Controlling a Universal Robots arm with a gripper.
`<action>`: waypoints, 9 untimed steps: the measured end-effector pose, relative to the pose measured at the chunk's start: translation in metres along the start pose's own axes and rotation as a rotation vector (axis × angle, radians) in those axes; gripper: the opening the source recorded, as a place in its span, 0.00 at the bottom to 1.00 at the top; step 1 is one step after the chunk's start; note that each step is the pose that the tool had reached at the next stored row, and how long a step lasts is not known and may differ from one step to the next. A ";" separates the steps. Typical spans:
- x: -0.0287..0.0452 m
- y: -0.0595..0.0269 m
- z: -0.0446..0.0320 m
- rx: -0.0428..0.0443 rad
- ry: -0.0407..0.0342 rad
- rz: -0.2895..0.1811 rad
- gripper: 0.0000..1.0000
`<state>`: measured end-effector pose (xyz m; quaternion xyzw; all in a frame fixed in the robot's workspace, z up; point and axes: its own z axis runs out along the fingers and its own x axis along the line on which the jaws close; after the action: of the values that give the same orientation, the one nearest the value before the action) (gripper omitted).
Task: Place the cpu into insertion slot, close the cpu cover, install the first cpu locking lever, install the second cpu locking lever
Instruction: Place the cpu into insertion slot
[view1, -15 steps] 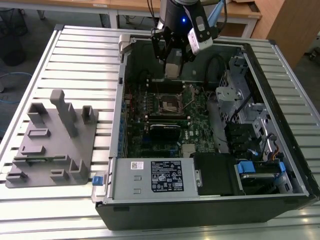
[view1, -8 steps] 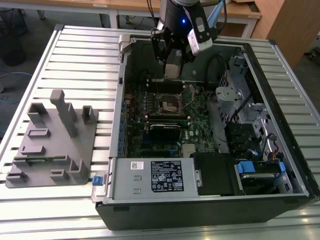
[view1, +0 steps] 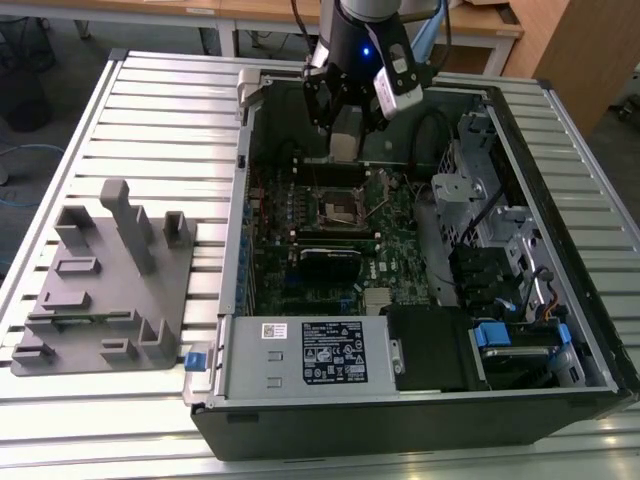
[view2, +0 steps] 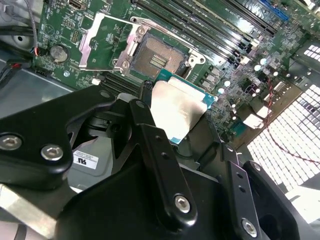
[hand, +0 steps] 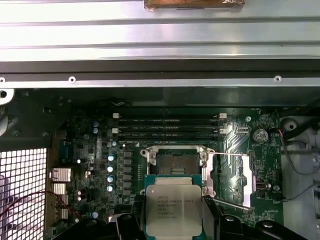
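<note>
Slatted metal table carries an opened computer case lying on its side, with the arm reaching down into it from above.

Claw: clenched on the chip, one black finger on each of two opposite edges. The chip is held flat with its pale metal top facing up toward both wrist cameras, and in the first wrist view it sits square between the fingers. It hangs in the air over the green board and is not touching it.

Socket: just past the claw tips and below them, apart from the chip. Its dark centre is uncovered inside the silvery rim; in the second wrist view the chip's far edge sits just short of it.

Cover plate: swung open, lying off to one side of the socket and hinged at its edge.

Farther from the claw, beyond the socket: long black memory slots and a coin battery.

Well away from the claw: a power supply box at the case's near wall, and a grey plastic fixture on the table outside the case, toward the exterior view's left.
</note>
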<state>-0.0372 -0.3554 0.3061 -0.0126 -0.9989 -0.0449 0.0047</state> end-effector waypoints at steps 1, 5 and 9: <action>0.0000 -0.0001 0.0010 0.0000 -0.0002 0.000 0.54; 0.0001 -0.0005 0.0054 0.0000 -0.0026 0.000 0.54; 0.0001 -0.0008 0.0089 -0.0001 -0.0040 0.000 0.54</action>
<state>-0.0374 -0.3554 0.2972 -0.0125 -0.9989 -0.0449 0.0027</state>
